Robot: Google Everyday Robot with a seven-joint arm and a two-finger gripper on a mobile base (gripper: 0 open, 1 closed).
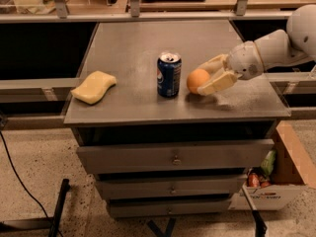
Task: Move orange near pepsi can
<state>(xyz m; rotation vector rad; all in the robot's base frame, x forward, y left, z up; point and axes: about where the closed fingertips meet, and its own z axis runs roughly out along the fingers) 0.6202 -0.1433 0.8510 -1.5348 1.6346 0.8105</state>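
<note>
Speckled flooring ran beneath a grey metal counter (128,48) that filled the middle of the scene, with three shut drawers (173,154) stacked in its near face. Beyond its far edge ran a railing and some shelving, too dim to read.

A white robot arm (276,46) reached in from the right, angled down and leftward over the right part of the counter top. On the floor at the lower right stood an open cardboard box (291,181) with some packets inside. A black cable (19,181) trailed across the floor at the lower left.

A pale yellow wavy sponge (93,87) lay near the left, near corner of the counter, well apart from everything else. The pepsi can (169,74) stood upright close to the middle of the top, slightly toward the near edge.

Just to the right of the can, with a narrow gap between them, was the orange (197,80). The pincer (204,79) was closed on the fruit from its right side, one cream finger (213,63) above and behind it and the other lower and nearer. The orange hung very low over the surface; whether it touched the counter could not be told.
</note>
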